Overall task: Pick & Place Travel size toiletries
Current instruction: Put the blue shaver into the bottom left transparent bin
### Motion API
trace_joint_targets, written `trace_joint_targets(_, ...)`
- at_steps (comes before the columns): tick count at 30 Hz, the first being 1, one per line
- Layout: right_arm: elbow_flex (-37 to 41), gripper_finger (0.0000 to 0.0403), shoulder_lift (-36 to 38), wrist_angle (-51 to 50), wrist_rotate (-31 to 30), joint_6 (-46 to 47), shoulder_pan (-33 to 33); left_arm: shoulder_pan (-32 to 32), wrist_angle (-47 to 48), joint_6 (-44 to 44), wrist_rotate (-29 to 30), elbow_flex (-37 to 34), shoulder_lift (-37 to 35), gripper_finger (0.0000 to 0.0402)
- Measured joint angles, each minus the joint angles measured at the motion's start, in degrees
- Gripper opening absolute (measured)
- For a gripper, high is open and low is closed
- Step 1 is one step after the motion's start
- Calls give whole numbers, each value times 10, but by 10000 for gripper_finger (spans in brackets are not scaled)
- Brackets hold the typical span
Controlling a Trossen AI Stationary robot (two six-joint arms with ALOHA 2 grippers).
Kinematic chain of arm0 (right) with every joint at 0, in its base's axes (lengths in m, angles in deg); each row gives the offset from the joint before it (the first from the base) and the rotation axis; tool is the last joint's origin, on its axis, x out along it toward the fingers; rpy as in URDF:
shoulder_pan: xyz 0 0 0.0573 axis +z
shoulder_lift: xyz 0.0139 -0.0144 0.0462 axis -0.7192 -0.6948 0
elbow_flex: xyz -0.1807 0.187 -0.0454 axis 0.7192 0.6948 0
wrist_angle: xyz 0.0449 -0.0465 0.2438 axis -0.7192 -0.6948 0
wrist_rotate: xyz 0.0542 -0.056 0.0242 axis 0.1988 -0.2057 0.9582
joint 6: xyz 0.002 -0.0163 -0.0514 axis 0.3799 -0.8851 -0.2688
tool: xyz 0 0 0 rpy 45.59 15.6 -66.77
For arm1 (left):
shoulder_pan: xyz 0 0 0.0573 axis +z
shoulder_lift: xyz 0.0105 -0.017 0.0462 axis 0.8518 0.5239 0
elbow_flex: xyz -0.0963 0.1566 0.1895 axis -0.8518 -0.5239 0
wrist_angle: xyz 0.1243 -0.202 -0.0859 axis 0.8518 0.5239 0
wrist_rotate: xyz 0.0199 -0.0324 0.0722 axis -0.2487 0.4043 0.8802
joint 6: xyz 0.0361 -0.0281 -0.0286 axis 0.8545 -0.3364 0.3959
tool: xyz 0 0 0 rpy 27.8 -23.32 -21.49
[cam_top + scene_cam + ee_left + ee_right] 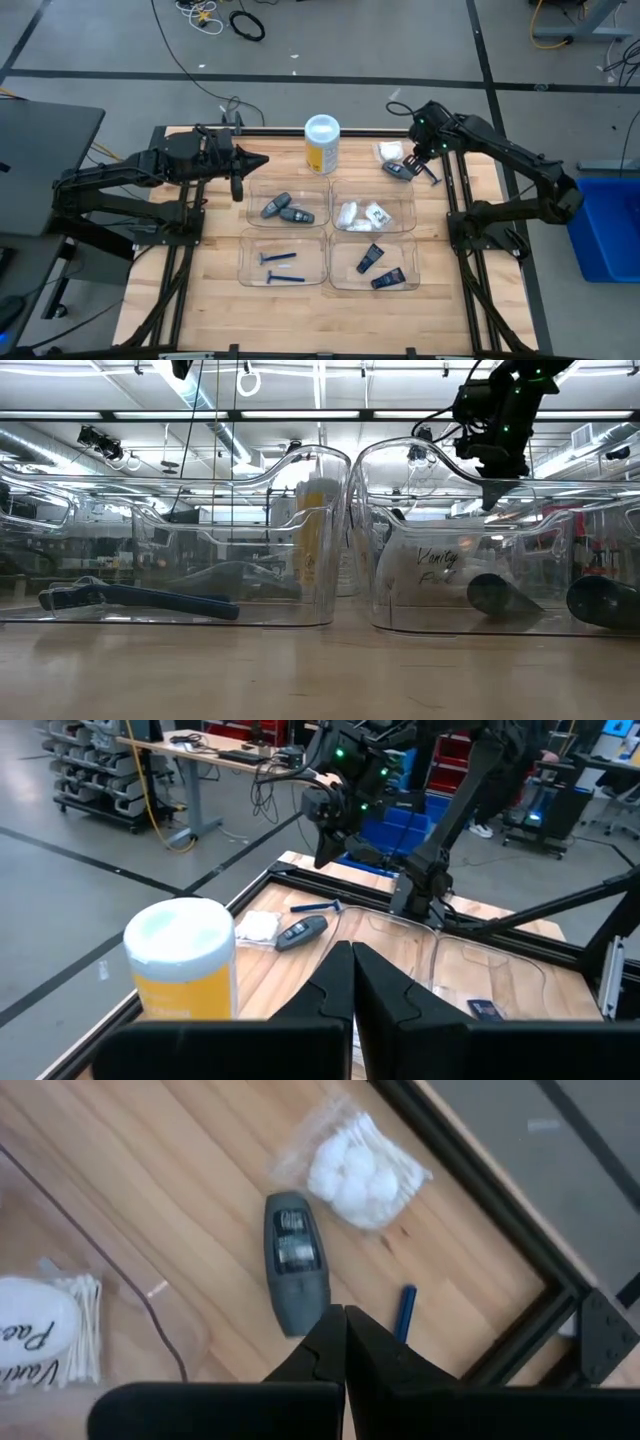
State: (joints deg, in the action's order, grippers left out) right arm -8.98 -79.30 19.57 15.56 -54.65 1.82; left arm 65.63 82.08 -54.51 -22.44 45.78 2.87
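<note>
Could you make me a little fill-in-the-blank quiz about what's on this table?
1. The yellow canister has a ____ lid.
2. The table holds ____ clear plastic trays.
3. The two blue razors lie in the tray nearest the ____ arm.
4. The right hand hovers over a grey stick, with a packet of white cotton items lying ____ the trays.

Missing words: white; four; left; outside

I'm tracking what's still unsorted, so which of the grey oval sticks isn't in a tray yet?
The grey stick lying on bare wood beneath the right gripper, beside the cotton packet. The other two sticks lie together inside a clear tray.
</note>
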Motion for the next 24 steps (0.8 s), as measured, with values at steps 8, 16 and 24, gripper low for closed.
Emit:
trace_joint_targets(8, 52, 3, 0, -13, 0, 37, -22, 0, -5, -3, -3, 0, 0, 1)
trace_joint_targets(16, 134, 3, 0, 20, -16, 40, -28, 0, -7, -8, -55, 0, 0, 1)
trace_joint_targets(24, 134, 3, 0, 40, -60, 50, -37, 0, -7, 3, -69, 0, 4, 2)
